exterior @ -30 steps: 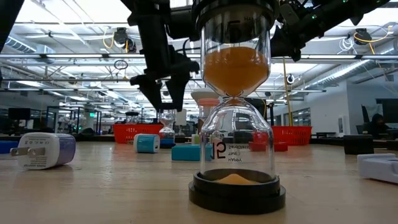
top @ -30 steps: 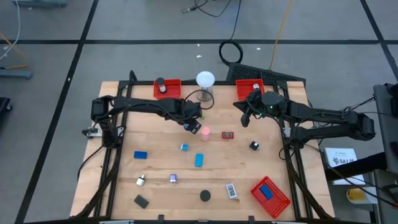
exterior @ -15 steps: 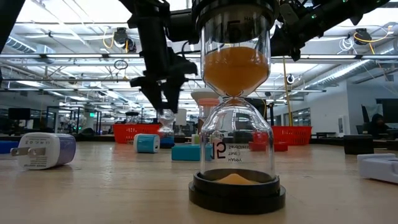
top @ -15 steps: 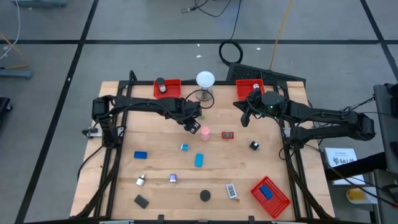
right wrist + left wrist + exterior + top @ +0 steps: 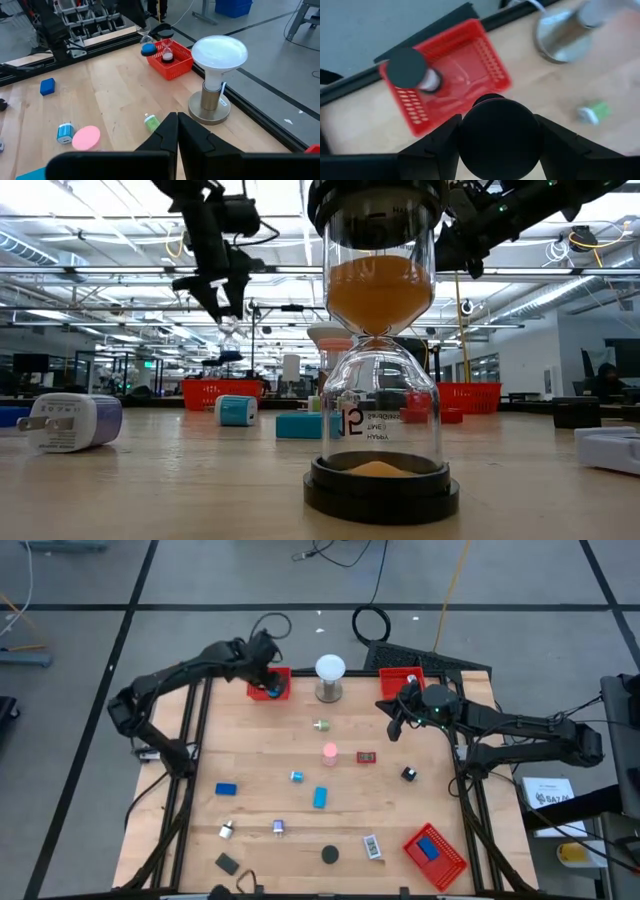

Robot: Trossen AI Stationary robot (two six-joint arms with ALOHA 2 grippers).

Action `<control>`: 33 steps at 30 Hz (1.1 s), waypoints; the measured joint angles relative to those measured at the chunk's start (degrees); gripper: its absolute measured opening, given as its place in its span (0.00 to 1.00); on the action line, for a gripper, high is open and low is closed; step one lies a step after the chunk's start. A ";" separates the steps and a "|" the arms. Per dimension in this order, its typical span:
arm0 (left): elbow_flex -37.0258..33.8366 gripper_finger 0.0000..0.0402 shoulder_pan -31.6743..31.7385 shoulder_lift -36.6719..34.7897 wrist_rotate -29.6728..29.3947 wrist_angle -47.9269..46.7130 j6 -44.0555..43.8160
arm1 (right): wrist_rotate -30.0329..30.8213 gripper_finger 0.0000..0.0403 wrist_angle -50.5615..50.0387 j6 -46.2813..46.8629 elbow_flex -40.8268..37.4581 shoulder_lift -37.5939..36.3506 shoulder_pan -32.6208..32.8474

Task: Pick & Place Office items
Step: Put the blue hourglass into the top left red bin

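Left gripper (image 5: pixel 266 678) is way out at 11 o'clock on the table, hanging over the red tray (image 5: pixel 280 673) at the back edge. Its jaws are pinching a small hourglass (image 5: pixel 228 340) with a blue base. In the low view the hourglass dangles under the fingers, well up off the wood. In the left wrist view its dark round cap sits wedged between the two fingers (image 5: pixel 440 147), with the tray right below. That tray already has another hourglass (image 5: pixel 412 70) standing in it, black cap up.

Right gripper (image 5: pixel 396 732) hovers at about 1 o'clock, just in front of the second red tray (image 5: pixel 392 680). Its jaws are pressed together with nothing between them, which the right wrist view shows clearly.

The white globe lamp (image 5: pixel 330 676) stands at 12 o'clock between the two back trays.

The rest of the office items are scattered loose on the wood:
- A green bit (image 5: pixel 321 725), a pink disc (image 5: pixel 329 752) and a little red piece (image 5: pixel 366 756) sit around the middle.
- A small black piece (image 5: pixel 408 774) sits toward 3 o'clock.
- A blue block (image 5: pixel 226 789) is at 8 o'clock, and a light blue piece (image 5: pixel 320 798) is just below centre.
- A black block (image 5: pixel 228 863) is at 7 o'clock and a black disc (image 5: pixel 329 855) at 6 o'clock, with a white striped piece (image 5: pixel 372 845) just beside the disc.

The third red tray (image 5: pixel 452 862) sits tilted at 5 o'clock with a blue block (image 5: pixel 428 848) in it.
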 joint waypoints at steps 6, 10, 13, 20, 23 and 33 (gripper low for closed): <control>0.04 0.53 4.30 4.24 2.20 7.08 2.74 | -0.04 0.00 0.04 0.37 0.00 0.00 -1.08; 2.46 0.53 6.17 8.33 1.61 7.44 4.19 | -0.04 0.00 0.04 0.39 0.00 0.00 -1.37; 5.20 0.53 7.19 11.46 0.72 7.55 6.19 | -0.04 0.00 0.04 0.40 0.00 0.00 -1.35; 9.42 0.53 8.82 17.62 0.84 5.50 9.29 | -0.04 0.00 0.04 0.42 0.00 0.00 -1.35; 9.49 0.53 8.78 18.98 0.82 5.28 9.27 | 0.04 0.00 0.04 0.42 0.00 0.00 -1.35; 9.49 0.53 9.08 21.62 -1.92 6.25 9.10 | 0.14 0.00 0.04 0.22 0.00 0.00 -1.66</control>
